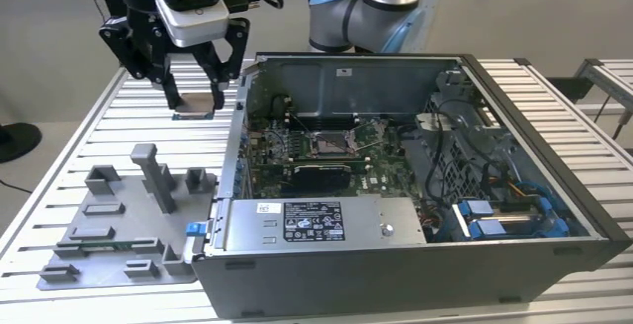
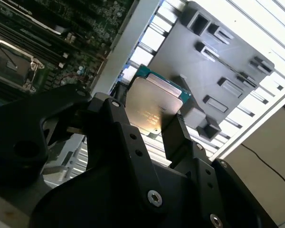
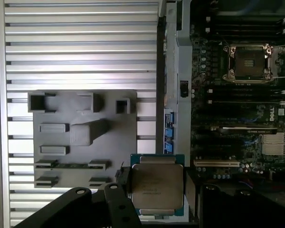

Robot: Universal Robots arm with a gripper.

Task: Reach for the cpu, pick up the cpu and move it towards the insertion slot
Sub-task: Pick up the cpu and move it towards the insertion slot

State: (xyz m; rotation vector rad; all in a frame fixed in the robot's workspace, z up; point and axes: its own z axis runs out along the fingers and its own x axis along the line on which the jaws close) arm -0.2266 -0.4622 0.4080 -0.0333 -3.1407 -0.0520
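Over slatted table [image 1: 118,116]: one gripped cpu [image 3: 156,187]

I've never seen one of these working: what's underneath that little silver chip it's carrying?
The cpu, held in the end effector, hangs in the air. Under it lie the ribbed table and the grey tray's edge. The patch directly beneath is covered by the chip.
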